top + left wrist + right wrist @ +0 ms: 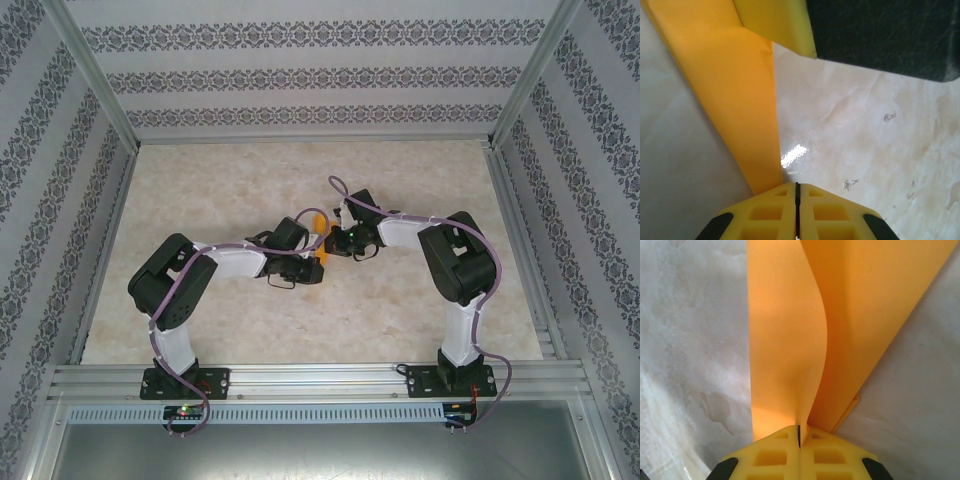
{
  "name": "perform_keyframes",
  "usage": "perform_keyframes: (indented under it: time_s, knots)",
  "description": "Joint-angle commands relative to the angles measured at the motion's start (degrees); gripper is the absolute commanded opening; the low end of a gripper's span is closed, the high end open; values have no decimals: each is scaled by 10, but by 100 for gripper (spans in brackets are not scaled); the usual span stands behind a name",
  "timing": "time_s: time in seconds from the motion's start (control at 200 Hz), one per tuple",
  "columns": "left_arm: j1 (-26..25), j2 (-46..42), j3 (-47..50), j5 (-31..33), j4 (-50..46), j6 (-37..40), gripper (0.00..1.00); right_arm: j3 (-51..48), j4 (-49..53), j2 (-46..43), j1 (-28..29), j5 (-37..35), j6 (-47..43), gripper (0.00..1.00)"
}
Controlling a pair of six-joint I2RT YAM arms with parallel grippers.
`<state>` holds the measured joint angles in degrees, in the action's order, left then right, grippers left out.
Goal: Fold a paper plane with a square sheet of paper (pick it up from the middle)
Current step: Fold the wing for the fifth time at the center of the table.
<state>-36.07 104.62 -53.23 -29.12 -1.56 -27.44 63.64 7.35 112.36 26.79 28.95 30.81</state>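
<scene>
The orange sheet of paper [319, 222], folded into a narrow layered shape, lies at the middle of the table between both grippers. In the right wrist view one flap of the paper [785, 340] curls up into the slit between the yellow fingers, so my right gripper [799, 432] is shut on it; further layers lie flat beside it. My left gripper [797, 186] is slightly open, with no paper showing in its slit. A tapering strip of the paper [735, 85] ends under the edge of its left finger. From above, the left gripper [310, 263] and right gripper [333, 238] nearly touch.
The marble-patterned table [300, 170] is bounded by patterned walls [300, 75] and aluminium rails [320, 380]. The right gripper's yellow finger [777, 22] and black body [880, 35] hang close ahead of the left gripper.
</scene>
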Motion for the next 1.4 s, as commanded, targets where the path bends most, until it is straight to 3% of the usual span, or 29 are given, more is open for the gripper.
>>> perform_keyframes:
  time_s: [0.0, 0.35, 0.555, 0.759, 0.944, 1.394]
  knots:
    - [-14, 19, 16, 4, -3, 8, 11, -5, 45, 27, 2, -44, -15, 3]
    - [-19, 37, 27, 10, -1, 14, 11, -3, 48, 31, 2, -50, -15, 3]
    - [-18, -31, 15, -11, 22, -18, 13, -4, 44, 34, 4, -47, -13, 3]
    - [-12, -72, 3, 10, 17, -24, 14, -8, 40, 31, 4, -43, -13, 3]
    - [-6, -54, 10, 41, 1, -16, 14, -13, 36, 26, 3, -39, -13, 3]
    - [-8, -9, 29, -7, 40, -26, 13, -6, 43, 25, 1, -40, -13, 3]
